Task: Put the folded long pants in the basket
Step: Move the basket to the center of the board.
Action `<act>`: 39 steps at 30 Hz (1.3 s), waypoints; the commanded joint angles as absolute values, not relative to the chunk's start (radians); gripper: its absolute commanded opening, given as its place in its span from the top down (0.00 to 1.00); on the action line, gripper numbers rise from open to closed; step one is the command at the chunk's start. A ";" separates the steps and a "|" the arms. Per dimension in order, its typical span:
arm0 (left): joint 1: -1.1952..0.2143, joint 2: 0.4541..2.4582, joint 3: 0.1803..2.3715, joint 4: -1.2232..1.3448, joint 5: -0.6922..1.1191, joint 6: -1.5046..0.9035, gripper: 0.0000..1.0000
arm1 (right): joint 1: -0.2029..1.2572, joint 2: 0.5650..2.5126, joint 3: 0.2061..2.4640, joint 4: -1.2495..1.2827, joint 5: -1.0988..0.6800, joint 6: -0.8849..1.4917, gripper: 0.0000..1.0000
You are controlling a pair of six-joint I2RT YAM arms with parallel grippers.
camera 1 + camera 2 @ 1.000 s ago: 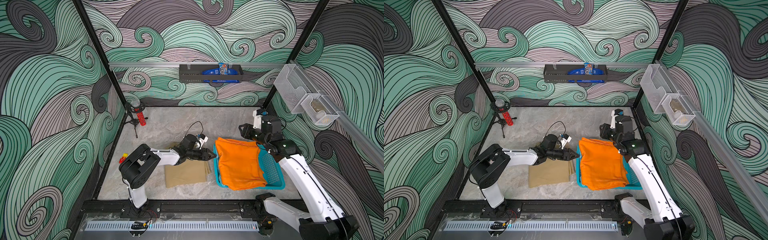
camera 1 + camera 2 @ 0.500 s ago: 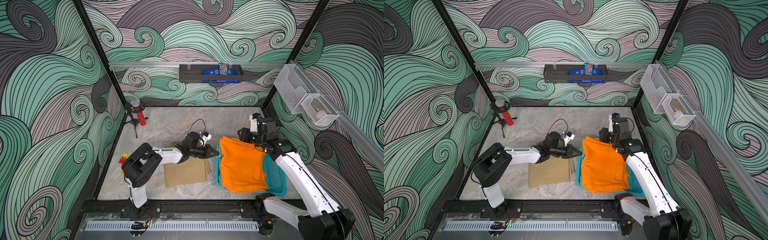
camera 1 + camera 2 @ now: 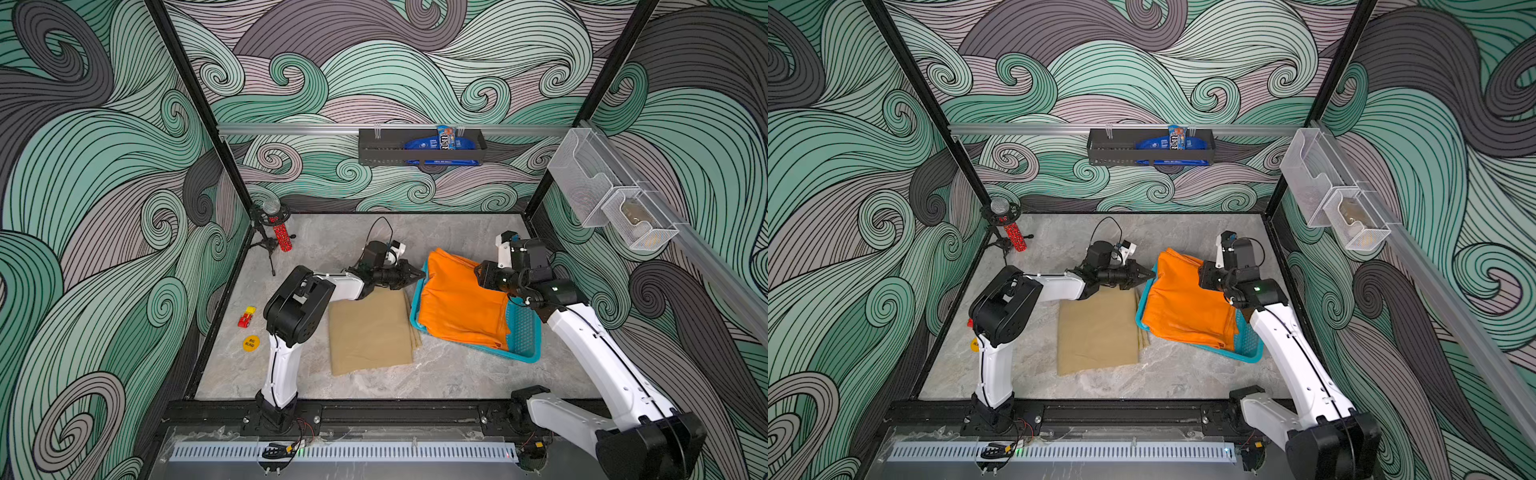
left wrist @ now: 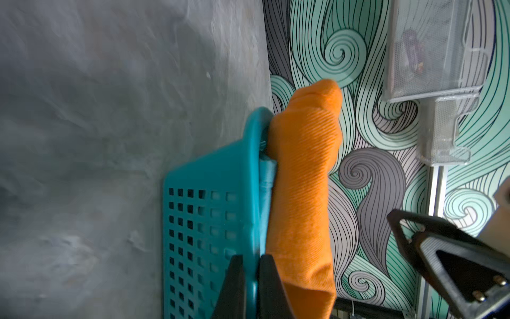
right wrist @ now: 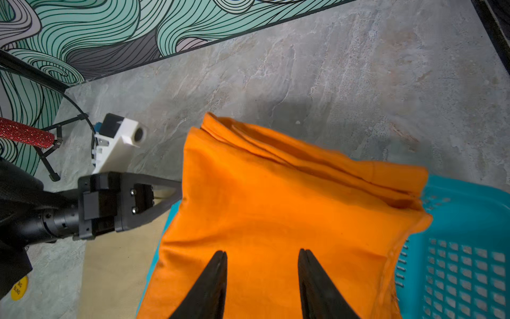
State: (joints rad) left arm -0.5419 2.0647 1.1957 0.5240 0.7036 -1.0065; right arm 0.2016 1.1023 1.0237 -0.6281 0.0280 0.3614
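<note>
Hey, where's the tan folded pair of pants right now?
In a top view the tan pants lie flat on the table, right beside the basket on its left, with the left gripper just beyond their far corner.

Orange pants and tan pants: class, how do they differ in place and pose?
The orange pants lie in the basket, spilling over its rim; the tan pants lie on the table beside it. The orange pants are rumpled, the tan pants flat. Both are folded plain cloth.
</note>
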 commanded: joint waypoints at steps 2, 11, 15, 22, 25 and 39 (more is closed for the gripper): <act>-0.467 2.111 1.271 0.592 0.577 -1.009 1.00 | 0.201 1.129 1.023 -0.628 0.045 0.341 0.55; -0.384 2.109 1.245 0.637 0.469 -1.073 1.00 | 0.201 1.192 1.031 -0.626 0.050 0.321 0.55; -0.376 2.092 1.204 0.676 0.418 -1.086 1.00 | 0.204 1.207 1.022 -0.619 0.003 0.316 0.55; -0.364 2.106 1.235 0.719 0.458 -1.140 0.45 | 0.280 1.142 0.873 -0.474 -0.217 0.400 0.30; -0.343 2.062 1.257 0.644 0.460 -1.082 0.15 | 0.381 1.121 0.815 -0.400 -0.221 0.463 0.24; -0.209 1.603 1.055 0.061 0.382 -0.562 0.01 | 0.702 1.197 0.652 -0.165 -0.124 0.686 0.05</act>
State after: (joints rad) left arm -0.1989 1.6920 1.1316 0.2703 0.4118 -0.7429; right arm 0.6872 1.2018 0.6930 -0.2543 -0.1379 0.6037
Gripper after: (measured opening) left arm 0.986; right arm 0.948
